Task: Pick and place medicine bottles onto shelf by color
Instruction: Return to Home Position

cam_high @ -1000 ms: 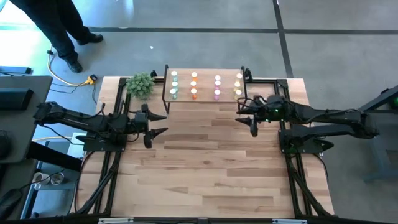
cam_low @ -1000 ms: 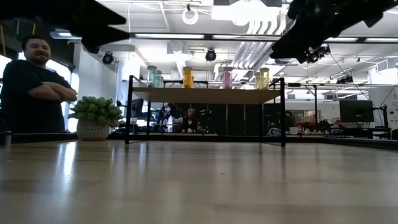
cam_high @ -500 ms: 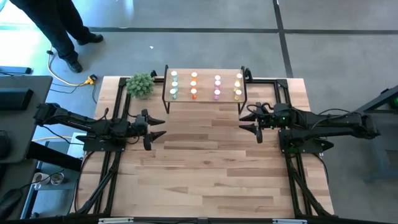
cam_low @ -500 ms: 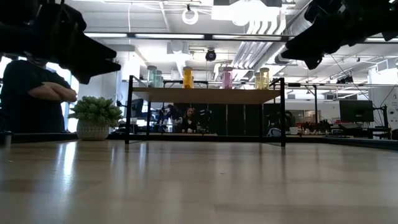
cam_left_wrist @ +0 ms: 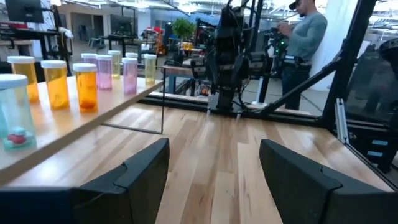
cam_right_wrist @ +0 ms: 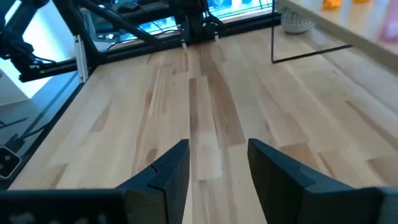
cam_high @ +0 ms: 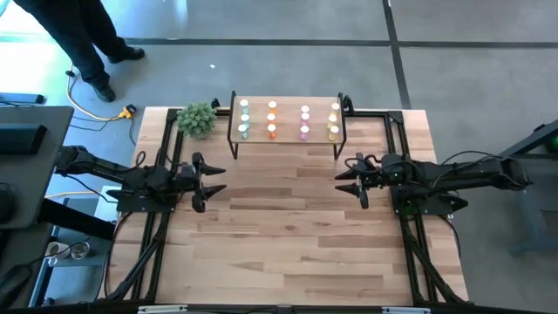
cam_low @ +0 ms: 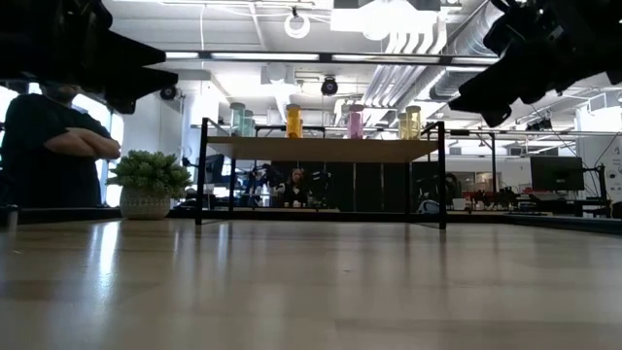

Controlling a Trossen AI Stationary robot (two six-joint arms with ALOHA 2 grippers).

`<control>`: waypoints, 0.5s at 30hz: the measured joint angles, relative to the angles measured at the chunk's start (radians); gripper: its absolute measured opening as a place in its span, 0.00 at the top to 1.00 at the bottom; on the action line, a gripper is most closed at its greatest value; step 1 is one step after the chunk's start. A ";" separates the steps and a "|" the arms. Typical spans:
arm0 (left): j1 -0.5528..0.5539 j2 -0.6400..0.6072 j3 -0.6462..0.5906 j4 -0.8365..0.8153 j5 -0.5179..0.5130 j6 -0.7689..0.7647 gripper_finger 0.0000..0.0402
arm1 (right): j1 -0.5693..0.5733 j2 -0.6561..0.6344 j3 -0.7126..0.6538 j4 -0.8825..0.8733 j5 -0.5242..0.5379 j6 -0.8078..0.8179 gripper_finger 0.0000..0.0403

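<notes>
The medicine bottles stand on their bases on the shelf (cam_high: 288, 138) at the table's far edge, in colour columns: green (cam_high: 244, 119), orange (cam_high: 272, 119), pink (cam_high: 304, 120) and yellow (cam_high: 334, 120). The left wrist view shows them in a row: green (cam_left_wrist: 15, 109), orange (cam_left_wrist: 86, 86), pink (cam_left_wrist: 129, 74), yellow (cam_left_wrist: 149, 67). My left gripper (cam_high: 212, 180) hovers open near the shelf's left front corner, with nothing between its fingers (cam_left_wrist: 214, 180). My right gripper (cam_high: 347, 178) hovers open off the shelf's right front corner, over bare wood (cam_right_wrist: 217, 168).
A green potted plant (cam_high: 197, 119) stands left of the shelf. A person (cam_high: 78, 44) stands beyond the table's far left corner, and another person (cam_left_wrist: 305, 43) shows in the room. Bare tabletop (cam_high: 288, 235) lies between the arms and the near edge.
Both grippers have sunk lower. The left one has drawn back a little toward the table's left edge. The right one has come away from the shelf's right end toward the near edge and tipped up closer to level. The bottles have not moved.
</notes>
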 joint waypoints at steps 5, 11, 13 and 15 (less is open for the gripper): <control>-0.032 -0.080 0.000 -0.067 -0.044 0.012 0.41 | 0.009 -0.009 -0.066 0.068 0.000 0.004 0.62; -0.058 -0.200 0.000 -0.117 -0.055 0.068 0.41 | 0.009 -0.074 -0.123 0.068 0.000 0.004 0.62; -0.063 -0.238 0.000 -0.155 -0.062 0.066 0.41 | 0.009 -0.109 -0.140 0.061 0.000 0.004 0.62; -0.068 -0.273 0.000 -0.194 -0.062 0.058 0.41 | 0.009 -0.142 -0.153 0.058 0.000 0.004 0.62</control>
